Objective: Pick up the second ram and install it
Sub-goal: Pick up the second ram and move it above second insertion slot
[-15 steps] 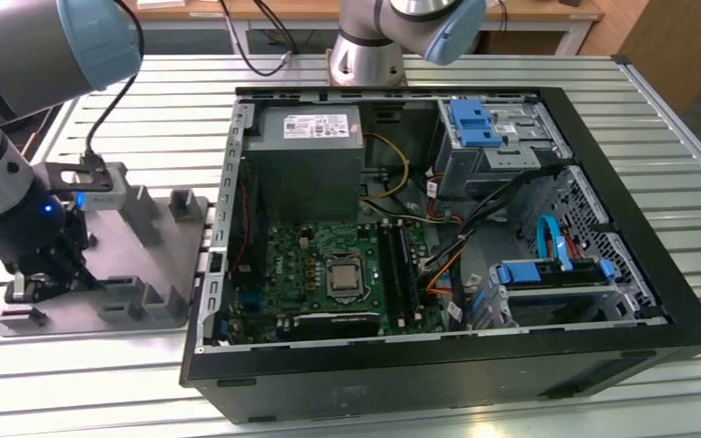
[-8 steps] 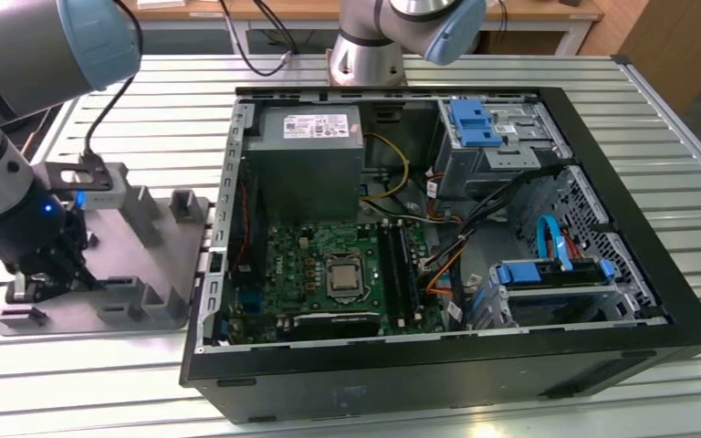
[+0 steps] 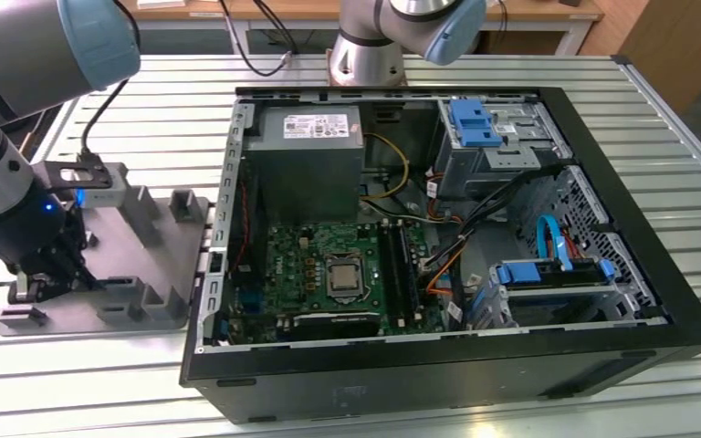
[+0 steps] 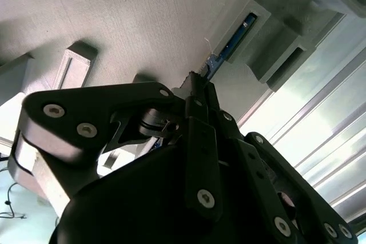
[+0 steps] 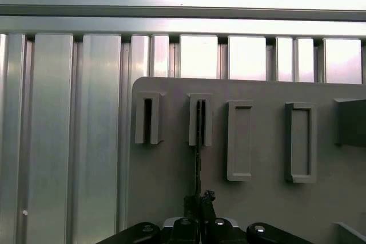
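Note:
The second ram stands on edge as a thin dark blue-green stick. Its far end sits in a slotted grey holder on the grey fixture plate. In the second wrist view its blue edge runs from that holder back to the black fingers. My gripper is shut on the near end of the stick, fingertips pressed together. In the exterior view the gripper is down at the plate, at that view's left, beside the open computer case.
The motherboard lies in the case with long black memory slots beside the processor socket. Power supply and blue drive bays fill the far end. More grey holders stand on the plate. The table is ribbed aluminium.

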`<action>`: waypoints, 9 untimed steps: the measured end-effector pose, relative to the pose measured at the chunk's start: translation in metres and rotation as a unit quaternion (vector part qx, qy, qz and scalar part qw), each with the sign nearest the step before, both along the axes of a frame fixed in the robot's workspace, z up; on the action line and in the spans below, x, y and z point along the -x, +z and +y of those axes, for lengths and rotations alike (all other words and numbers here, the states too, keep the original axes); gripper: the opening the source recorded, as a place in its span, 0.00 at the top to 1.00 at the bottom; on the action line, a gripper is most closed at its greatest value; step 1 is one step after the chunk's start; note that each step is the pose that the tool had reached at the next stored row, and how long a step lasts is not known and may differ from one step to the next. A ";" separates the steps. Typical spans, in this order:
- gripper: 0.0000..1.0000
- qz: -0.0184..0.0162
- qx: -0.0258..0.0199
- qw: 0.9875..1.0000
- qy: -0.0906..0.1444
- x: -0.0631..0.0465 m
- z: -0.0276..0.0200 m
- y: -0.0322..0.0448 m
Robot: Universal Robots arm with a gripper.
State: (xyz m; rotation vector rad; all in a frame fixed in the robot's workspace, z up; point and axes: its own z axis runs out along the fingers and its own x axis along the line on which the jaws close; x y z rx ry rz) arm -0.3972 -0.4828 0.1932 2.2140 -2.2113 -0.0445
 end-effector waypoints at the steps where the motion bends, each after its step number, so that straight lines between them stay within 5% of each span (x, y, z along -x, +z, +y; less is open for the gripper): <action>1: 0.86 0.000 0.000 1.000 0.000 0.000 0.0000 0.0000; 9: 0.86 0.000 0.000 1.000 0.001 0.000 0.0000 0.0000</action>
